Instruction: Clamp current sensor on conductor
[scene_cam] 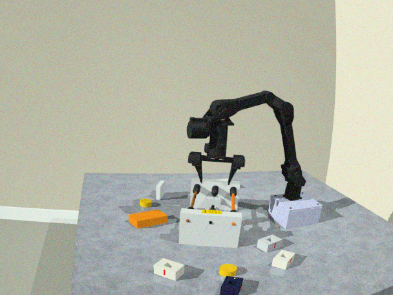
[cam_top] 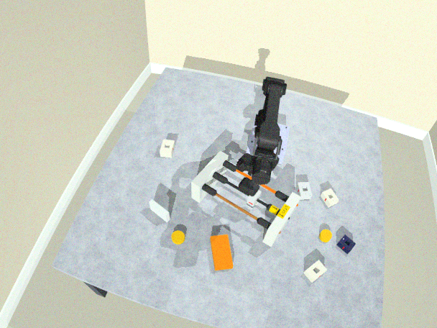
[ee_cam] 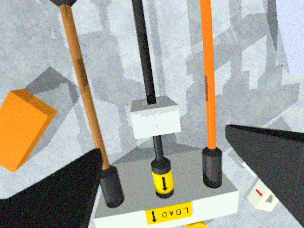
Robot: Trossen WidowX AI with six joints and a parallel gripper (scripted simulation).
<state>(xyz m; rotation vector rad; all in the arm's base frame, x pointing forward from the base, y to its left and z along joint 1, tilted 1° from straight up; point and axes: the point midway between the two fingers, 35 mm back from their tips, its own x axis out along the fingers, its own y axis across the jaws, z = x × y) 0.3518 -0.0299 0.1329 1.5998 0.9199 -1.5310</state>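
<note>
The white boxy split-core sensor [ee_cam: 154, 120] sits round the middle black rod-shaped conductor [ee_cam: 142, 50], just short of the yellow LOAD label [ee_cam: 169, 212] on the white end block [ee_cam: 220, 197]. Its arrow cannot be read here. The black two-fingered hand [scene_cam: 216, 181] hangs above the sensor, jaws spread wide and holding nothing. To finish well, lift straight up, keeping the fingertips off the brown rod [ee_cam: 82, 85] and orange rod [ee_cam: 208, 75] on either side of the sensor, above the grey surface [ee_cam: 40, 45].
</note>
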